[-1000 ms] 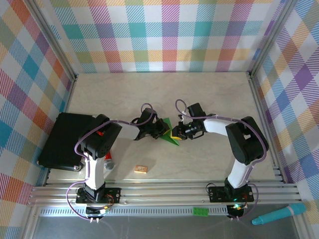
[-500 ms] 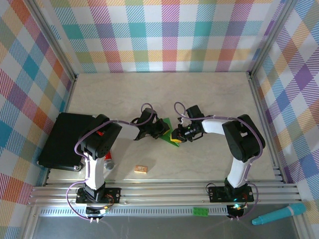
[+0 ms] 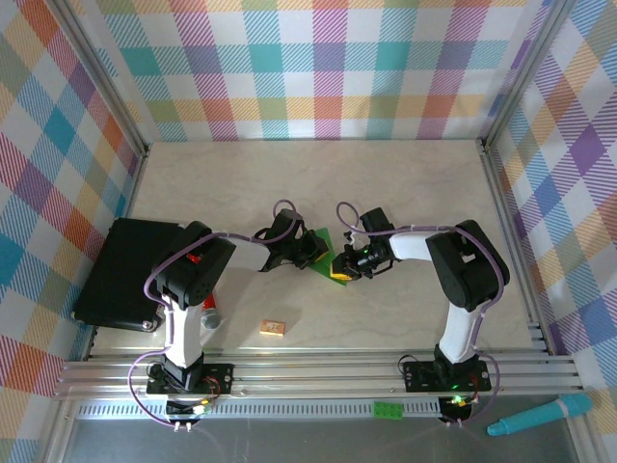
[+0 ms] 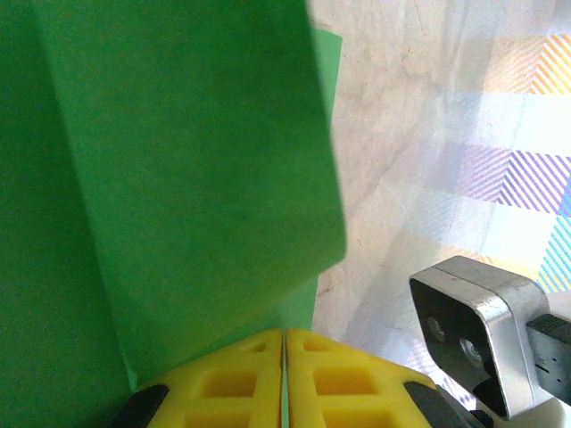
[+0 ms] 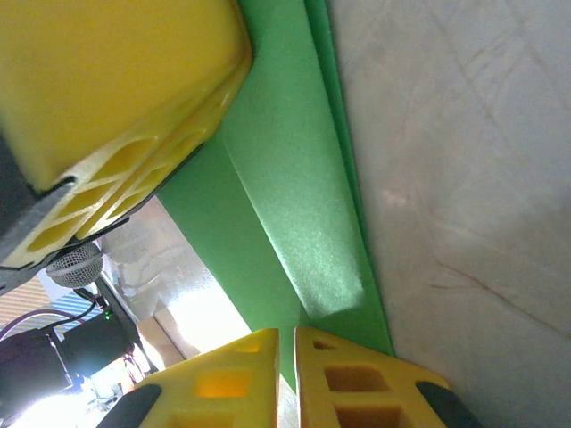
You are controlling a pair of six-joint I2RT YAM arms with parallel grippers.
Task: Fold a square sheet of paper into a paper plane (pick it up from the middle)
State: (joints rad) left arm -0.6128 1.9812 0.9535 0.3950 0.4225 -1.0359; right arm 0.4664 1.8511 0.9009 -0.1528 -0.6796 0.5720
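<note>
I'm watching the left gripper (image 4: 284, 346) pinching the folded green paper (image 4: 178, 178) at one edge, while the right gripper (image 5: 286, 343) is pinching the opposite edge (layers showing there), both facing each other near the middle of the table (image 3: 415, 183)

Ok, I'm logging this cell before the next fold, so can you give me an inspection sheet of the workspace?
Surface: pale marble-look table, faint scratches.
Job's things: green paper sheet, partly folded, mid-table between the grippers.
Clutter: black pad at the left edge; small wooden block near the front; green brick and teal pen on the front ledge.
Grippers: left gripper shut on the paper; right gripper shut on it too.
Cables: purple cables loop above both wrists.
Surroundings: plaid walls, aluminium frame.
</note>
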